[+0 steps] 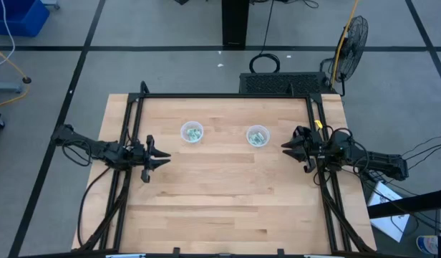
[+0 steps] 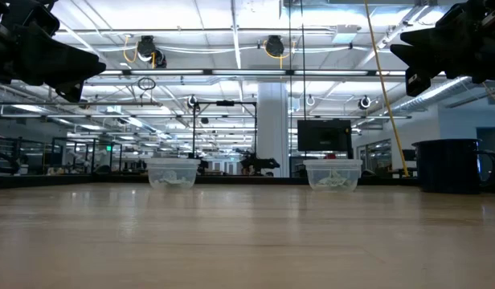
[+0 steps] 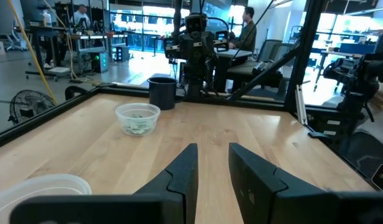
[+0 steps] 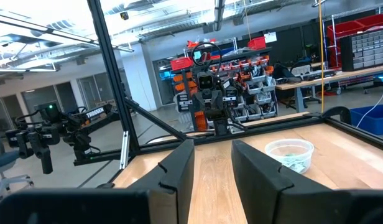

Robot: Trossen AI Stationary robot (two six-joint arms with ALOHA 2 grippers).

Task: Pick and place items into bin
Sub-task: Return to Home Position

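**Packets binned, arms parked**

The left gripper and right gripper hung over the table's side edges, fingers spread and empty. The packets lay inside the left bin and right bin. None showed loose, so sorting looked finished.

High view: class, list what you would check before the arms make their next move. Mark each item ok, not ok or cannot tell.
1. Left gripper open and empty, at the table's left edge: ok.
2. Right gripper open and empty, at the right edge: ok.
3. Left cup and right cup upright, standing apart: ok.
4. Packets lie inside the cups: ok.
5. No loose packet visible on the table: ok.
6. Number of packets in each cup: cannot tell.
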